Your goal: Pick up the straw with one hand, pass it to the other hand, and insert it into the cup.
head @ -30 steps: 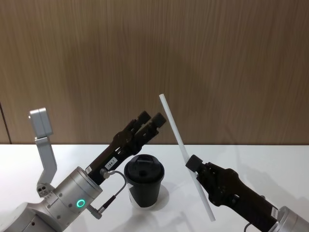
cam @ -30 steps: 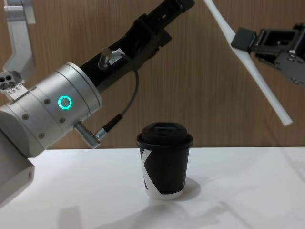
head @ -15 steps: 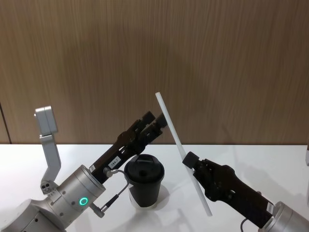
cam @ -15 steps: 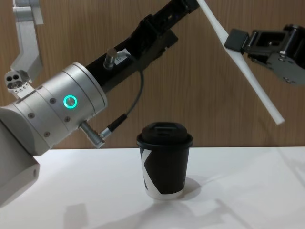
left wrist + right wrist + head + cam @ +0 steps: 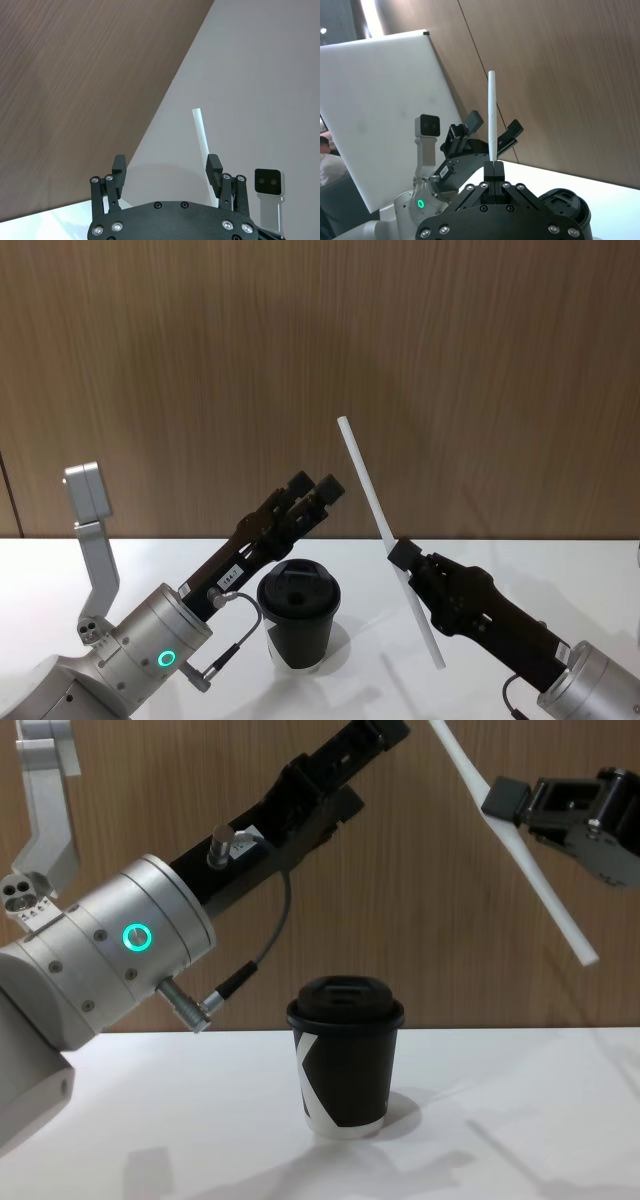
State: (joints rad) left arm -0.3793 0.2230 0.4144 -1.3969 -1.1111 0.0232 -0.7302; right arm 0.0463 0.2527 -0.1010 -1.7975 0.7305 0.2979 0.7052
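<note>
— While the small black paper cup (image 5: 299,612) with its domed black lid stands upright on the white table (image 5: 120,560), where is the long thin white straw (image 5: 376,505)?

— Up and to the right of the cup, clear of the table. It is tilted: the upper end leans toward the cup, and the lower end hangs to the cup's right, above lid level.

— What holds it?

— The blocky black right gripper (image 5: 400,558), fingers closed on the straw below its middle.

— And the long flat black left gripper (image 5: 318,487) on the silver, green-lit cylinder?

— Raised above the cup, fingers spread wide and holding nothing. The straw is near its fingertips, not touching them.
</note>
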